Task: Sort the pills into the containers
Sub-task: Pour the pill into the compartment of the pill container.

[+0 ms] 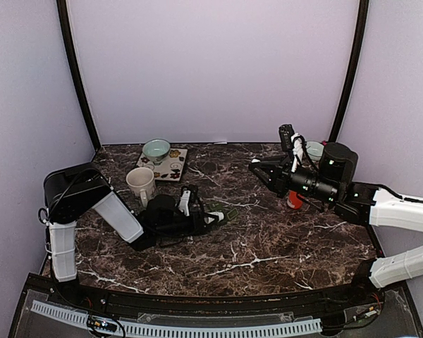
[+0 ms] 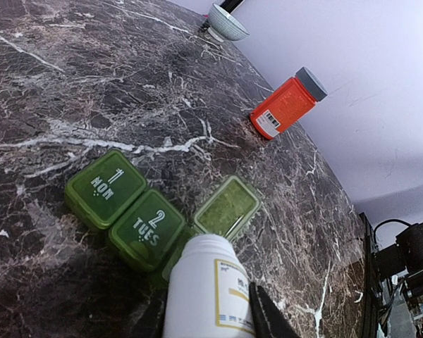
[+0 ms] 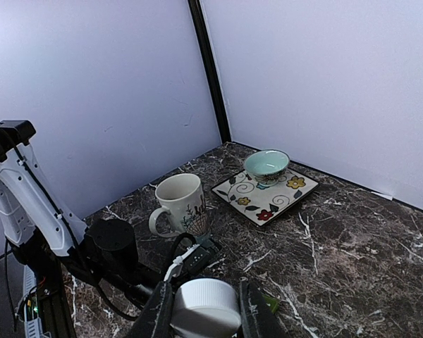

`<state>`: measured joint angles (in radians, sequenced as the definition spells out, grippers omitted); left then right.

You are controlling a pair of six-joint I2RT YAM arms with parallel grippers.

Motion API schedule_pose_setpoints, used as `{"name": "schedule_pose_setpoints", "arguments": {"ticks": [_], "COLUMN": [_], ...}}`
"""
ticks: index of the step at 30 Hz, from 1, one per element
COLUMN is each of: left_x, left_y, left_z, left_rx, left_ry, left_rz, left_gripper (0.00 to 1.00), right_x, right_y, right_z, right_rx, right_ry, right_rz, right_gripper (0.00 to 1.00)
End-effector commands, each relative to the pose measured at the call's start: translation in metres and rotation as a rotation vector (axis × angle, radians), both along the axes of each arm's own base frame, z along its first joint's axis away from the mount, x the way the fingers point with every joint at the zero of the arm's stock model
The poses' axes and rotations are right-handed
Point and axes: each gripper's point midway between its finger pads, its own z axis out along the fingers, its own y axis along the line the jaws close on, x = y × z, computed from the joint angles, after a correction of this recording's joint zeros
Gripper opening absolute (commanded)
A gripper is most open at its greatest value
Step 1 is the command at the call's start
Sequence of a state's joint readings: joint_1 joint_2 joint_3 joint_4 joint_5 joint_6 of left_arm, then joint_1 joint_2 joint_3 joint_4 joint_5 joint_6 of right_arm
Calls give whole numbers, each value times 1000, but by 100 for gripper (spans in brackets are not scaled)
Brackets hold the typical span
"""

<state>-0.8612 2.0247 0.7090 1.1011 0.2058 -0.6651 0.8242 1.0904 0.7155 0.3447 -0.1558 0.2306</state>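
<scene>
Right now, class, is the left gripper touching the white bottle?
Touching. The left wrist view shows the left gripper's two fingers pressed against opposite sides of the white bottle.

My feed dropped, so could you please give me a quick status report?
Left hand shut on white bottle, at green pill organizer, third lid open. Right hand shut on white cap. Orange bottle stands apart, not in the way.

Left hand (image 1: 186,203) low, right hand (image 1: 261,167) raised, both gripping.
</scene>
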Motion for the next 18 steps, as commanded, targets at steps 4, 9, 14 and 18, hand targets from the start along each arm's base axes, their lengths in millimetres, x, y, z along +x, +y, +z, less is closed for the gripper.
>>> {"name": "schedule_pose_setpoints", "arguments": {"ticks": [4,9,14,18], "left_x": [1,1,2,2], "left_y": [-9,-7,-6,-5], "left_z": [29,28,28,27], "left_rx": [-31,-24,-6,11], "left_ry": [-60,-58,-60,-56], "left_rz": [-14,-11,-7,-5], "left_gripper": [0,0,0,0], "right_x": [3,3,3,3], "right_y": [-2,-2,-2,-1], "right_z": [11,11,11,12], "right_rx": [39,40,39,42], "right_ry": [-25,-25,-25,-23], "right_rz": [-9,-9,-10,-8], "right_gripper": [10,10,10,10]}}
